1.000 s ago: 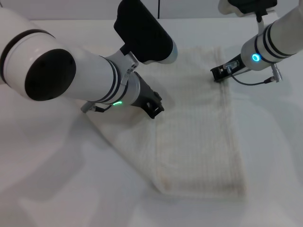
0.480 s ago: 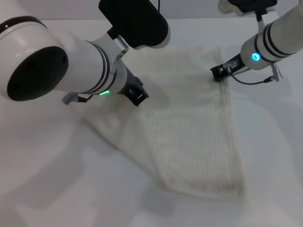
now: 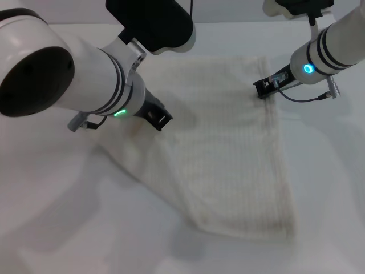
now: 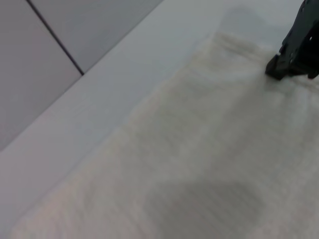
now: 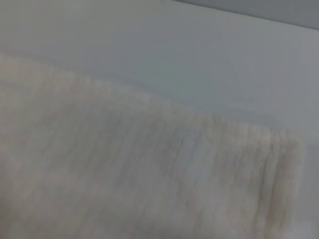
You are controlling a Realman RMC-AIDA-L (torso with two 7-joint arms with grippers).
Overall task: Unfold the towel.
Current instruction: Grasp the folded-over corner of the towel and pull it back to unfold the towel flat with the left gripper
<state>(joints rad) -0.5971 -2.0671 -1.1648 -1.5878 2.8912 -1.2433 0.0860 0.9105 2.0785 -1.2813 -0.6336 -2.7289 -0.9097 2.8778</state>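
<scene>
Head view: towel (image 3: 228,154) spread over the white table (image 3: 51,217), cream, ribbed, wide through the middle and far side, near edge running on a slant from the left toward the near right corner. Left arm reaching across from the left, thick white forearm angled down and inward, green light lit near the wrist. Left gripper (image 3: 158,119) low over the towel's left part, dark tip close to the cloth or on it; contact not clear, cannot tell whether clenched or released. Right arm coming in from the far right, forearm sloping down toward the towel's far right edge, blue ring lit at the wrist, a thin cable looping beneath. Right gripper (image 3: 265,87) set at that edge, tip against the cloth; grasp or release cannot tell from this angle.

Left wrist view: towel (image 4: 209,149) filling most of the picture, with table (image 4: 124,69) beyond its edge. Right gripper (image 4: 294,50) seen farther off, dark, planted at the towel's far edge.

Right wrist view: only ribbed towel (image 5: 124,169) and bare table (image 5: 174,55) behind it.
</scene>
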